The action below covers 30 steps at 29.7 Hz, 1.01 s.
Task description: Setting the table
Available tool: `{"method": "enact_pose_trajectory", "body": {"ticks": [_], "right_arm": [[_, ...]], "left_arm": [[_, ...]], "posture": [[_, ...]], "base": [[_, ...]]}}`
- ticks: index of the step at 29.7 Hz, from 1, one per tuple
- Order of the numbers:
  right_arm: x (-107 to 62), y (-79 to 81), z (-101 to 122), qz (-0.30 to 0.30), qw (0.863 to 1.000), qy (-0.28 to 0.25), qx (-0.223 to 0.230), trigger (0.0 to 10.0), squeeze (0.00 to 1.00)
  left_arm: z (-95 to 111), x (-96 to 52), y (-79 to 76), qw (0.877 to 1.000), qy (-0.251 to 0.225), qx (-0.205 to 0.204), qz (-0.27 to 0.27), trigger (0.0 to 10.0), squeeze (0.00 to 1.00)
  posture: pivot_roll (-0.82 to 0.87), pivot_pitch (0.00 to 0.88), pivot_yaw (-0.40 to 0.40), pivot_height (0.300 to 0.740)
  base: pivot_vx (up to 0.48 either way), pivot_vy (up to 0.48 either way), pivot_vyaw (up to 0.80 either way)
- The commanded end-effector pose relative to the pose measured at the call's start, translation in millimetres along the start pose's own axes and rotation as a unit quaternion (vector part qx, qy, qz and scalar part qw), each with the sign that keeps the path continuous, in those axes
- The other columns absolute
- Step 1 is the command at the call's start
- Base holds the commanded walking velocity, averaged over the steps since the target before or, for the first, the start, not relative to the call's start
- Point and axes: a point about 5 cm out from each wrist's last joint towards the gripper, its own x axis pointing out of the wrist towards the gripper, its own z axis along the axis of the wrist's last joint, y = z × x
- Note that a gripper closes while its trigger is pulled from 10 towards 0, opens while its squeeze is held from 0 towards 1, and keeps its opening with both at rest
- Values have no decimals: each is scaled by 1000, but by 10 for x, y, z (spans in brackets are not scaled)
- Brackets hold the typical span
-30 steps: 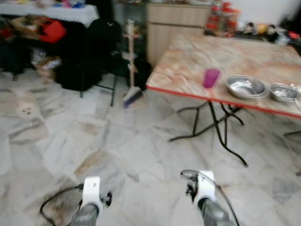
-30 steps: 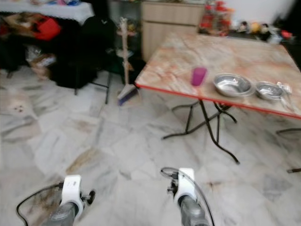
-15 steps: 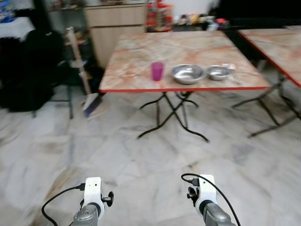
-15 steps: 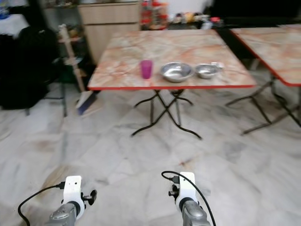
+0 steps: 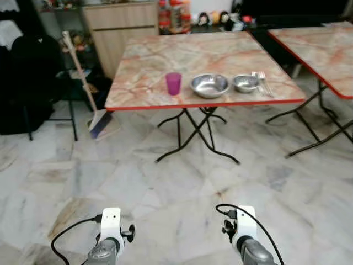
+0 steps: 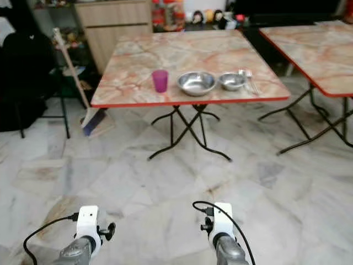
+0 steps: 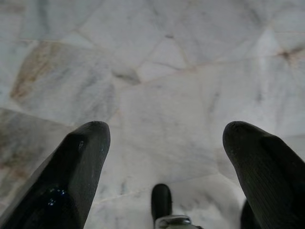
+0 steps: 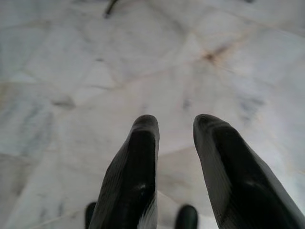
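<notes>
Across the marble floor (image 5: pixel 165 182), well apart from both claws, a folding table (image 5: pixel 143 83) is carrying the dinnerware near its front edge: purple cup (image 5: pixel 173 83), 2 steel bowls (image 5: pixel 210 85) (image 5: pixel 245 83), cutlery (image 5: pixel 261 81) beside them, prob. staged w/in easy reach. Both arms are hanging low for walking. Left gripper (image 7: pixel 162 138) is spread wide, empty; right gripper (image 8: pixel 175 129) is slightly parted, also empty, both pointing at bare floor.

No readable text, labels, brands, numbers or signs, jars on far counter too small to read
</notes>
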Motion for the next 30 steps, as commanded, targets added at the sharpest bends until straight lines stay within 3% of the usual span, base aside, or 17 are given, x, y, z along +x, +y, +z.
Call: {"method": "enact_pose_trajectory", "body": {"ticks": [1,30], "right_arm": [[8,9,36,0,1000,-7,-1,10000,0],[-2,-37,26,-10,1000,-10,6,10000,0]], "left_arm": [[20,6,-2,1000,-1,10,-3,10000,0],[-4,-1,-6,1000,1,7,-4,10000,0]], "posture": [[39,0,43,740],[33,0,38,740]], "base": [[281,0,0],[313,0,-38]]}}
